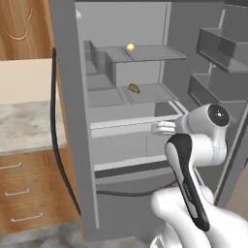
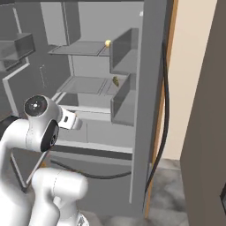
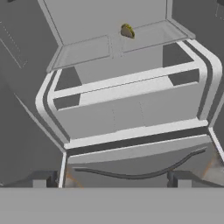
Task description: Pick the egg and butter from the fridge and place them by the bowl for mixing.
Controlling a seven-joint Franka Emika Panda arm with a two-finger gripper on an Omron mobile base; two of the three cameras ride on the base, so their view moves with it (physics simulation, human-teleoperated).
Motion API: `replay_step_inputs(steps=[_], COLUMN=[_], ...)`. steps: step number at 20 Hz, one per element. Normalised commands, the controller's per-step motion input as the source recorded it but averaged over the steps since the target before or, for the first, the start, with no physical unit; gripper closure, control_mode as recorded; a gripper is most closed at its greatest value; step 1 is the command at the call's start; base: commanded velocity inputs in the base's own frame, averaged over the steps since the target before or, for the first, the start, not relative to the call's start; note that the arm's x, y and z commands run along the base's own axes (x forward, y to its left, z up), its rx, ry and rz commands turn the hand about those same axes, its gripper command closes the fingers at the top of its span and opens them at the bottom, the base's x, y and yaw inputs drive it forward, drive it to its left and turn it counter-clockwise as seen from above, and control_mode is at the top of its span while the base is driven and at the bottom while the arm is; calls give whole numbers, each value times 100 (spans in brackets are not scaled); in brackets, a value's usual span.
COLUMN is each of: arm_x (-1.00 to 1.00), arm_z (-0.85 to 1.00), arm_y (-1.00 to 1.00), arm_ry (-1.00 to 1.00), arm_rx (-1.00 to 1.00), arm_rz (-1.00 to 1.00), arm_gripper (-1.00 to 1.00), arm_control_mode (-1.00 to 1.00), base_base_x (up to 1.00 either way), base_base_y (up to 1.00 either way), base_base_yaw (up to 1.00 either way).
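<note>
The grey fridge [image 1: 68, 97] stands open in front of me. The egg [image 1: 130, 47], a small pale-yellow ball, rests on the upper shelf, and the right base view has the egg [image 2: 107, 43] there too. One shelf lower lies the butter [image 1: 133, 88], an olive-yellow lump, also visible as the butter [image 2: 115, 80] and the butter [image 3: 127, 30]. My gripper [image 1: 163, 127] hovers before the drawers, below and short of the butter. In the hand view the gripper [image 3: 111, 181] is open and holds nothing. The bowl is out of view.
A marble counter [image 1: 24, 121] over wooden drawers [image 1: 29, 189] runs to the fridge's left. Door racks [image 1: 218, 48] jut out on the right. A dark curved handle runs along the fridge's left door and another across the bottom drawer. White drawer fronts [image 3: 131, 113] sit under the butter shelf.
</note>
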Motion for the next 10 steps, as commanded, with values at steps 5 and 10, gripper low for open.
replay_step_inputs(steps=[5, 10], arm_x=[0, 0], arm_z=[0, 0], arm_y=[0, 0], arm_ry=[0, 0], arm_rx=[0, 0], arm_rz=[0, 0], arm_gripper=[-100, -100], arm_control_mode=[100, 100], base_base_x=[63, 63], base_base_y=[-12, -9], base_base_yaw=[13, 4])
